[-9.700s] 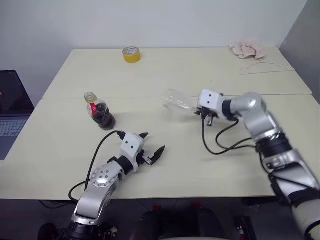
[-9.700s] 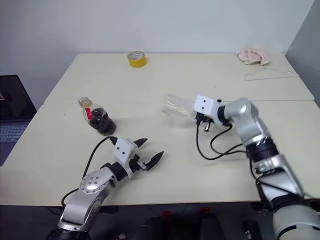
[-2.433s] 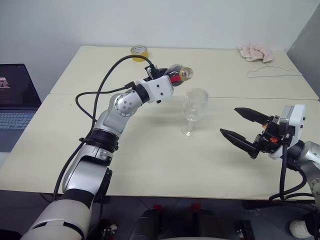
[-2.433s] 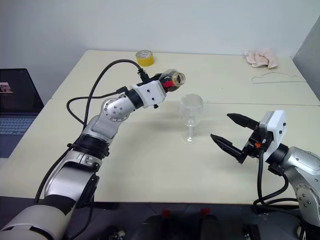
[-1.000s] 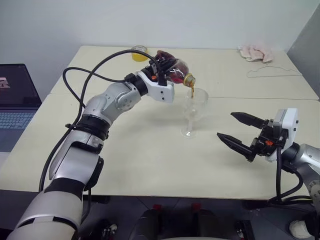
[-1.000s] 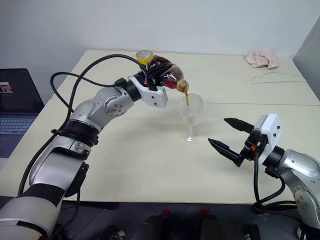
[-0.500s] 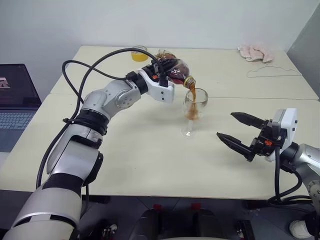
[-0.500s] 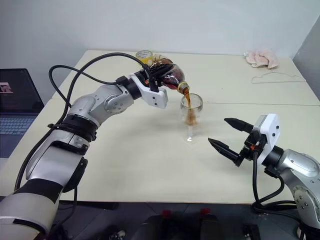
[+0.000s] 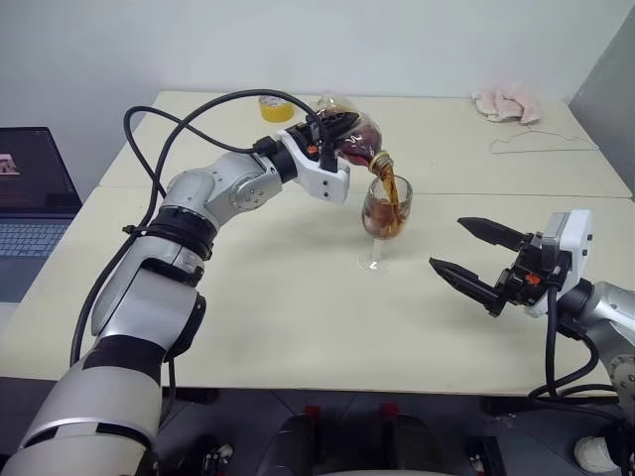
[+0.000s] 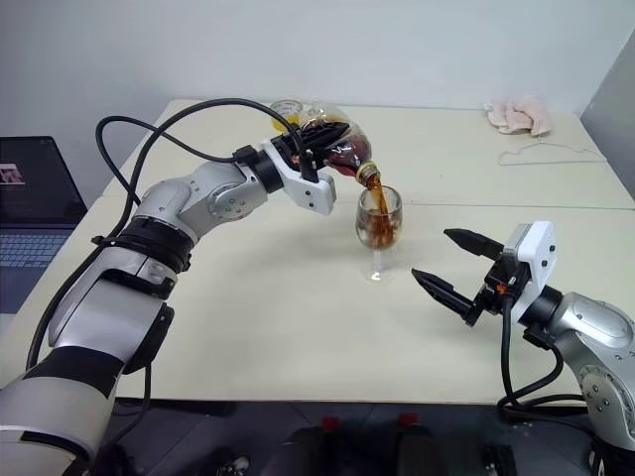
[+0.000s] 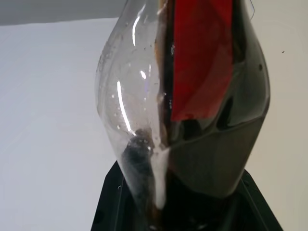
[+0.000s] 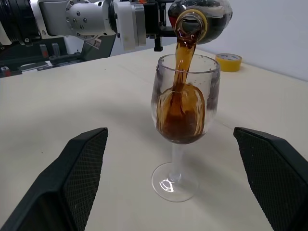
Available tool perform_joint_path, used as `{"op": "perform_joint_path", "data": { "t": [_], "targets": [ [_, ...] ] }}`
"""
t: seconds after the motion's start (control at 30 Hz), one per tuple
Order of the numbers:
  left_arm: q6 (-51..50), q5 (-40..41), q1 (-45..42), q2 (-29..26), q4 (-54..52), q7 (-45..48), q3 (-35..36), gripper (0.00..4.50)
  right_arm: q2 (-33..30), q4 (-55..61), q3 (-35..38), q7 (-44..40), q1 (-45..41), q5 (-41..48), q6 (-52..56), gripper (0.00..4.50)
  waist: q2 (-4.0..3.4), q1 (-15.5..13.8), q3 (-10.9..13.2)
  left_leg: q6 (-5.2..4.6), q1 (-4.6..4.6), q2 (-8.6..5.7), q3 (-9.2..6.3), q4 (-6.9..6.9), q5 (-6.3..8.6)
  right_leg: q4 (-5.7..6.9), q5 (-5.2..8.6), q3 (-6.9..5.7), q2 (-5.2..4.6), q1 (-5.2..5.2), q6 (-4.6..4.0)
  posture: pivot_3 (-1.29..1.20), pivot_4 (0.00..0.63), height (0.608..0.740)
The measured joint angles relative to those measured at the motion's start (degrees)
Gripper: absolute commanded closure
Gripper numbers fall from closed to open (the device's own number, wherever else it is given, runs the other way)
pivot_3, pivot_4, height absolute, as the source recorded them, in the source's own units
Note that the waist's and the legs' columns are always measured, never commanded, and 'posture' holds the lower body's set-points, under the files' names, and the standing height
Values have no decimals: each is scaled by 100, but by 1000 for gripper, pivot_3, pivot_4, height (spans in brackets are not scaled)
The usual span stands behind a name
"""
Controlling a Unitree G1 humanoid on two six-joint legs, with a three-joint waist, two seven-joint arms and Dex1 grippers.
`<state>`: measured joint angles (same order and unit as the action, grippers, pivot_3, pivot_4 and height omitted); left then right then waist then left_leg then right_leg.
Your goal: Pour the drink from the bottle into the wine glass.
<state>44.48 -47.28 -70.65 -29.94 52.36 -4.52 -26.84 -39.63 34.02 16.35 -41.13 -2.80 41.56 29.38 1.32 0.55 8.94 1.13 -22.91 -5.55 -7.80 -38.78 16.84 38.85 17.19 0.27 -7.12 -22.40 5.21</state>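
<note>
My left gripper [image 9: 329, 135] is shut on the belly of the bottle [image 9: 353, 139], holding it tilted with its mouth just above the wine glass [image 9: 383, 214]. Dark brown drink [image 12: 181, 114] streams from the mouth into the bowl, which is roughly half full. The glass stands upright on the table near the middle. In the left wrist view the bottle [image 11: 192, 96] shows its red label and dark liquid. To the right of the glass and nearer to me, my right gripper [image 9: 446, 244] hovers open and empty, its fingers [image 12: 72, 178] pointing toward the stem.
A yellow tape roll [image 9: 275, 107] lies at the back of the table behind the bottle. A pink cloth [image 9: 508, 102] and a wire hanger [image 9: 541, 141] lie at the far right. A laptop [image 9: 30, 198] sits off the table's left side.
The bottle has tipped a little further and the drink has risen from a thin trickle to about half the bowl. The right gripper has stayed put.
</note>
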Motion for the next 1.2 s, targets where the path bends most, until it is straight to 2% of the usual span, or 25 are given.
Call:
{"op": "perform_joint_path", "data": {
  "t": [0.43,0.5,0.67,0.87,1.03,1.13,1.2],
  "targets": [
    [-29,18,3,0,22,31,0,3513,-1,0,0,0,0,-2,0,0,0,1,0,0,0,0,0,-1,0,1,0,0,0,-1,0,0,150,740],
    [-40,217,14,37,63,155,31,3513,-1,0,-2,0,0,-3,0,0,0,1,0,0,0,0,0,-1,0,1,0,0,0,-1,0,0,150,740],
    [-280,1845,251,505,228,1179,854,3513,-5,0,-27,-3,-2,-21,0,0,0,22,0,0,-2,0,-1,-4,0,4,0,-1,-1,-7,0,0,150,740],
    [-622,3167,655,767,-13,2223,1432,3513,-17,-1,-30,-9,0,-36,0,0,-1,91,-1,0,-2,2,-4,-3,0,7,0,-2,-1,-7,0,0,150,740],
    [-1580,4294,1293,982,-662,2906,2030,3513,-54,-19,-48,-47,-9,-36,0,0,-2,134,-2,0,-1,6,-5,-3,0,10,0,-3,1,-8,0,0,150,740],
    [-2591,5167,2091,1093,-1505,2878,2701,3513,-116,-35,-100,-137,-64,-26,2,0,-7,167,-6,0,3,10,-5,-4,0,11,0,0,3,-11,0,0,150,740],
    [-3160,5426,2695,1105,-1988,2681,3026,3513,-156,-44,-159,-173,-155,11,22,0,-7,196,-6,0,3,12,-4,-2,0,12,0,2,4,-15,-1,0,150,740]
  ]
}}
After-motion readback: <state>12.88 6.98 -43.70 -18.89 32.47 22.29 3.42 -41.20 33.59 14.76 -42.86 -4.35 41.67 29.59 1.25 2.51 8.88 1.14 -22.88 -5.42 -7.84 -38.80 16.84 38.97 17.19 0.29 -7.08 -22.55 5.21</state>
